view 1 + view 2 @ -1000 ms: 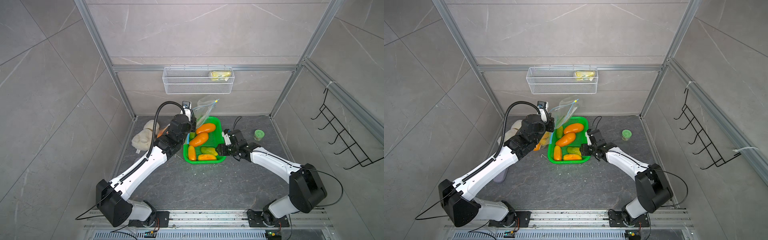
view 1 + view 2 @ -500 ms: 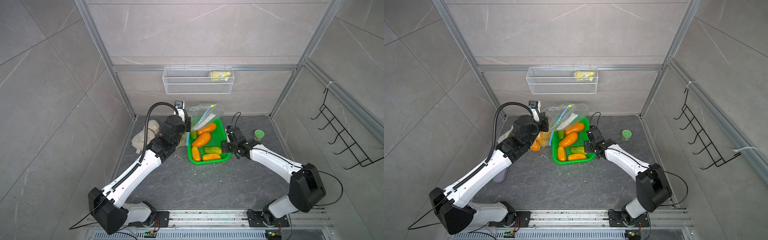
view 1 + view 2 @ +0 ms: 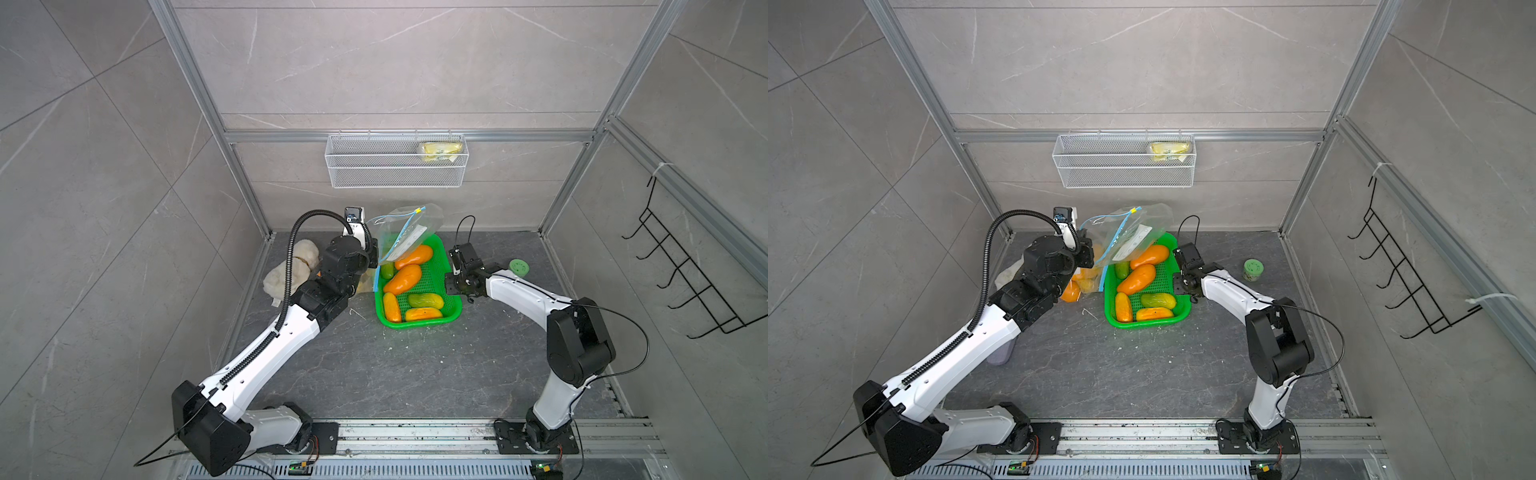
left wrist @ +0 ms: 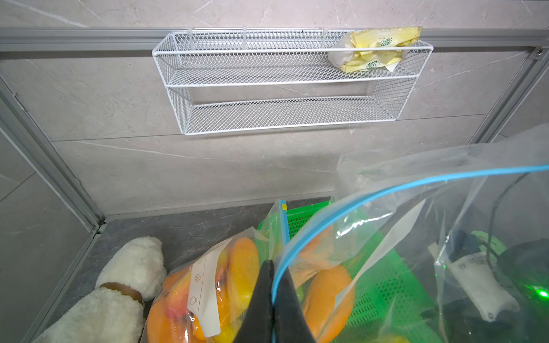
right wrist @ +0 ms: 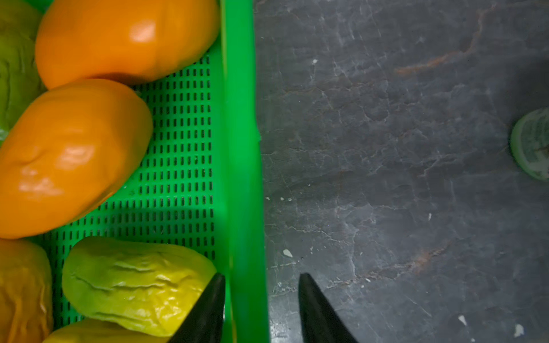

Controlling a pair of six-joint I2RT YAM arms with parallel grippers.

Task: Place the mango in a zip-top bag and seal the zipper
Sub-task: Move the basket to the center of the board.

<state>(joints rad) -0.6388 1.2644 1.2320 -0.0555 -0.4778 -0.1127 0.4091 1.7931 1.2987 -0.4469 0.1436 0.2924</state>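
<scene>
Left gripper [image 4: 273, 267]: clamped on blue zipper edge of clear zip-top plastic bag [image 3: 409, 232], raised over far-left corner of green perforated plastic basket [image 3: 415, 325].
Right gripper [image 5: 261, 285]: jaws parted, astride basket's right wall, gripping nothing.
Basket holds six orange and green mangoes [image 3: 402, 279].
Beside it on worktop [image 3: 415, 374]: second clear bag of orange fruit [image 4: 214, 282].

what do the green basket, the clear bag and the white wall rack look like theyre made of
The green basket looks like moulded plastic with a slight gloss: even colour, and rows of slots in the floor.
The zip-top bag is thin, shiny clear plastic film: see-through and creased, with a blue zipper strip.
The wall rack is probably white-coated metal: diamond mesh on a wire frame.
</scene>
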